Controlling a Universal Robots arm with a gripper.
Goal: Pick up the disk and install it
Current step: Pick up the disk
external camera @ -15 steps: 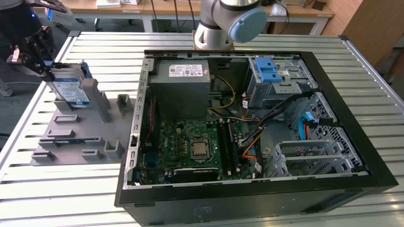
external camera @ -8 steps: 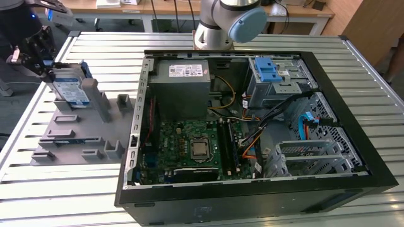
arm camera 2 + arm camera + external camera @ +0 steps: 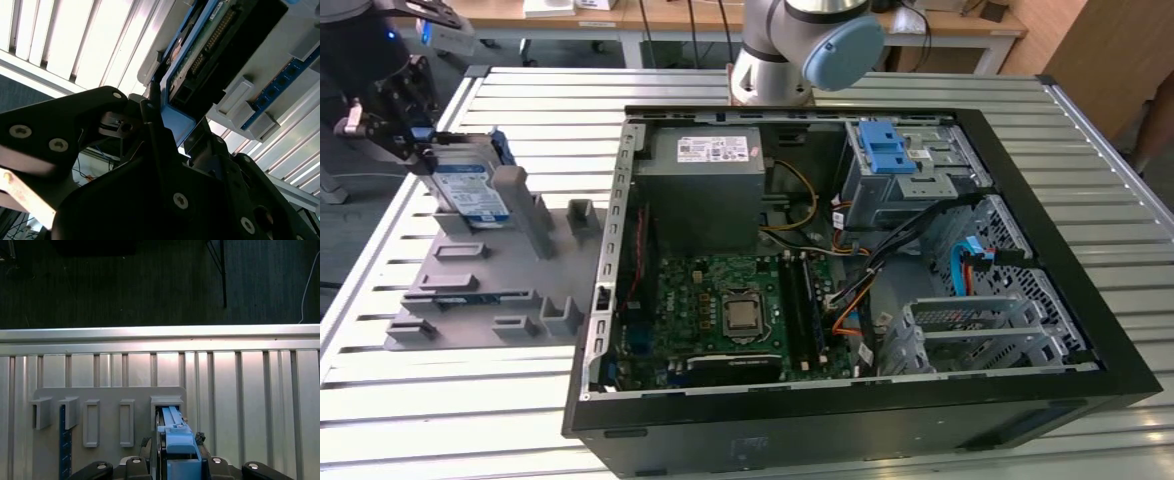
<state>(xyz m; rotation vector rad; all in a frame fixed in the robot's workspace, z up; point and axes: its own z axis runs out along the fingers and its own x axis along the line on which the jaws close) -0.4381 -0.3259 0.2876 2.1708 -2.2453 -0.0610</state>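
**Work surface.** The table [image 3: 427, 400] is a slatted metal top with long parallel ribs. In the first wrist view its far edge meets a dark floor [image 3: 150, 285]. In the exterior view, wooden benches [image 3: 680, 15] stand beyond the table, and the arm's base [image 3: 787, 50] is mounted at the far edge behind the computer case [image 3: 854, 430].

**Computer case.** The case lies on its side with the panel removed. It occupies the middle of the table and the exterior view's right. Inside it are:
- a green motherboard [image 3: 720, 310];
- a grey power-supply box [image 3: 714, 180];
- a drive cage with a blue latch [image 3: 887, 150].

**Fixture.** A grey holder plate [image 3: 507, 290] with upright posts and slots lies flat on the table, just beside the case on the exterior view's left. A blue circuit strip [image 3: 62, 440] stands on edge in one of its slots.

**Gripper and disk.** The gripper [image 3: 424, 150] is over the far end of the holder plate. Its fingers [image 3: 150, 125] are open on both sides of the disk [image 3: 470, 190], not yet pinching it by the blue carrier rail. The disk stands on edge, slightly tilted, with its labelled face toward the camera. Its lower end is at the plate's end slot [image 3: 167, 405]. Whether it is touching the slot cannot be determined.
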